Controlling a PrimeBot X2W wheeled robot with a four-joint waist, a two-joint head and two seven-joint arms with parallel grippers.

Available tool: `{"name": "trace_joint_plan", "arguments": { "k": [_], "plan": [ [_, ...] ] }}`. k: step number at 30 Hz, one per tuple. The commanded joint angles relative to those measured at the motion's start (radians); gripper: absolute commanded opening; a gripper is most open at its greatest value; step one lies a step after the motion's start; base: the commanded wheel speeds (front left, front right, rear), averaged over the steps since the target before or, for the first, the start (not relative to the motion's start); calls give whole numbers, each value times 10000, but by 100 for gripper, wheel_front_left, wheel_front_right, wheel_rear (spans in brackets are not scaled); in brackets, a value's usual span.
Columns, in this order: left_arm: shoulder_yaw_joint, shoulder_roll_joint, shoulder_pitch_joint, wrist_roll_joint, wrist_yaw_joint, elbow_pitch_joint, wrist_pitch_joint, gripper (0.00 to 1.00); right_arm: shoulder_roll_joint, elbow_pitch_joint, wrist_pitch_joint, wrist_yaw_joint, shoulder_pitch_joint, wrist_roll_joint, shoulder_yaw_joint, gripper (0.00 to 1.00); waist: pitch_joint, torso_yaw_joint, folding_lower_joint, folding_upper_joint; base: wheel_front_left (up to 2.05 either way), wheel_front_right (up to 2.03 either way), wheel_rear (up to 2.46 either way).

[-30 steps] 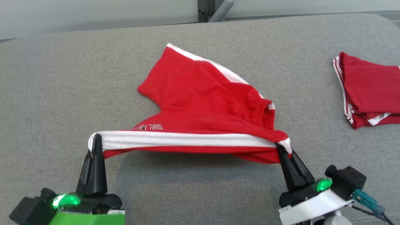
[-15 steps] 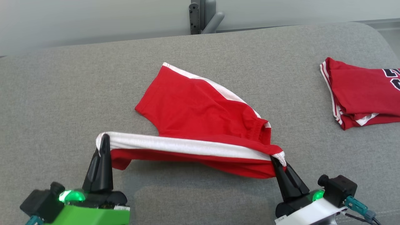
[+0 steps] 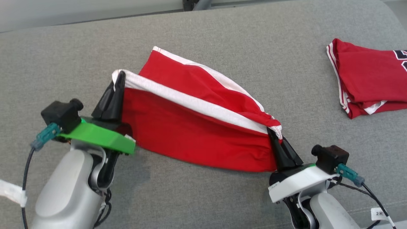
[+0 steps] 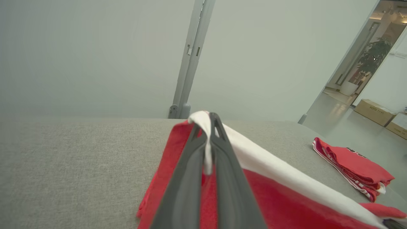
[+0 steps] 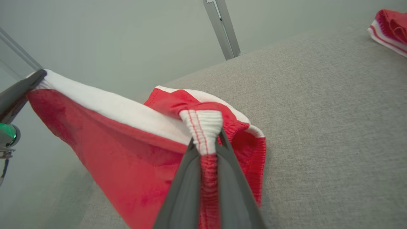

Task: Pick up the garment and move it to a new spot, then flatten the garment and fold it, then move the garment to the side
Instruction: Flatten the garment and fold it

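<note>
Grey upholstered surface (image 3: 63,47) bears red shorts (image 3: 197,140), half lifted; left gripper (image 3: 119,78) pinches the leg corner, right gripper (image 3: 272,135) the waistband corner — soft, light, limp cloth; probably best held at corners.

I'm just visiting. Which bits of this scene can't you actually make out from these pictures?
- Head view: the black print on the folded jersey is cut off by the right edge.
- Head view: part of the far leg of the shorts is hidden behind the lifted near leg.
- Left wrist view: the lettering on the boxes is too small to read.
</note>
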Motion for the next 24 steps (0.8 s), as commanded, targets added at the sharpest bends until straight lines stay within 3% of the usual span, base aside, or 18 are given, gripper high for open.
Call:
{"name": "trace_joint_plan", "arguments": {
  "k": [1, 8, 20, 21, 22, 23, 24],
  "plan": [
    [-43, 100, -298, 23, -18, 139, 4, 0, 18, 97, -35, -16, -155, 11, -4, 0, 537, -366, 1, 25, 0, 0, 0],
    [-794, 193, -2117, 187, -19, 1389, 0, 0, 104, 326, -36, -16, -1008, 689, 56, 0, 1482, -824, 1, 25, 0, 0, 0],
    [-1203, 79, -3884, 499, -19, 2983, -2, 0, 105, 361, -36, -17, -1733, 1492, 348, 0, 2337, -1180, 1, 25, 0, 0, 0],
    [-1275, 88, -4059, 537, -19, 3160, -1, 0, 105, 368, -36, -17, -1776, 1534, 361, 10, 2357, -1199, 1, 25, 0, 0, 0],
    [-1304, 67, -4187, 495, -19, 3350, -1, 0, 105, 340, -36, -17, -1814, 1559, 367, 32, 2372, -1218, 1, 25, 0, 0, 0],
    [-1341, 42, -4290, 456, -19, 3493, -2, 0, 106, 314, -36, -17, -1829, 1565, 374, 44, 2386, -1235, 1, 25, 0, 0, 0],
    [-1380, 26, -4372, 422, -19, 3616, -3, 0, 106, 298, -36, -17, -1839, 1575, 384, 49, 2397, -1249, 1, 25, 0, 0, 0]
  ]
}}
